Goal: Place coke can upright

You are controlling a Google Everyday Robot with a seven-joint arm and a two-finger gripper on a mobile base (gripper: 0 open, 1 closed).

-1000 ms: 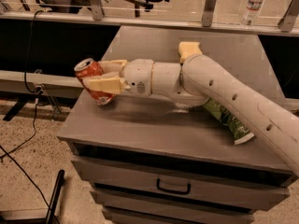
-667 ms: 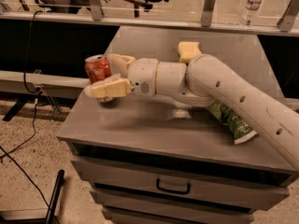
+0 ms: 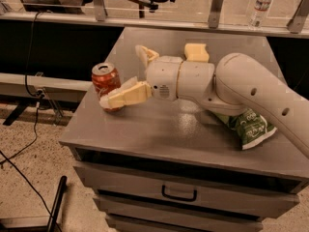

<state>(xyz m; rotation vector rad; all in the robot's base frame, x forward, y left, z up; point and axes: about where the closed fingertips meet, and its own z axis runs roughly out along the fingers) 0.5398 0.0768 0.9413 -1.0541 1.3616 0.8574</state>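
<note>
The coke can (image 3: 105,82), red-orange with a silver top, stands upright near the left edge of the grey cabinet top (image 3: 159,134). My gripper (image 3: 121,75) is just right of the can, at the end of the white arm that reaches in from the right. It is open, with the jaws spread wide. The near finger (image 3: 126,95) lies across the can's lower front and seems to touch it. The far finger (image 3: 145,55) sits behind and to the right of the can, apart from it.
A green-and-white snack bag (image 3: 247,125) lies under the arm at the right. A pale yellow block (image 3: 196,52) sits at the back of the top. A water bottle (image 3: 261,4) stands on the ledge behind. The drawer handle (image 3: 178,195) faces front. Cables run on the floor at the left.
The can was tilted between the fingers above the top; it now stands upright at the left edge. The fingers have spread apart around it.
</note>
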